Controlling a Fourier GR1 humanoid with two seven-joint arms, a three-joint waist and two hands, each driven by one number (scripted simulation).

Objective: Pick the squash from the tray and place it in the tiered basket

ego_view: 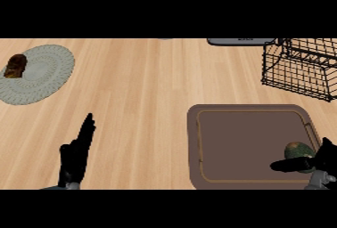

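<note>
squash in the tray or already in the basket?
In the tray. The squash sits near the right rim of the brown tray, with the right hand at it. The wire tiered basket stands apart, farther back.

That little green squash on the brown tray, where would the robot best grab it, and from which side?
Probably around its rounded middle. The squash lies near the tray's right rim, and the right hand is already beside it, thumb stretched under its near side. Coming from the right and slightly above seems best: fingers can curl over the bulge, and the low rim stays clear. The left hand rests open, far off.
</note>
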